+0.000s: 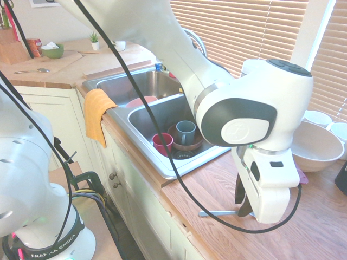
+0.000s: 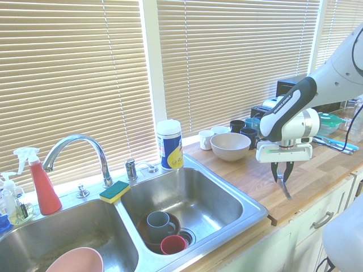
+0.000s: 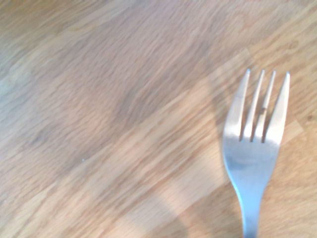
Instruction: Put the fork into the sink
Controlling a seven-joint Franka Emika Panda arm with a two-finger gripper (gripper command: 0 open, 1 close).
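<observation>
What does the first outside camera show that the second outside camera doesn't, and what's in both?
Only the first exterior view shows the orange cloth draped over the sink's front edge and the green bowl on the far counter. Only the second exterior view shows the red spray bottle, the yellow-green sponge and the white canister. Both show the sink, the grey mug, the red cup, the large bowl, and the claw above the fork.
</observation>
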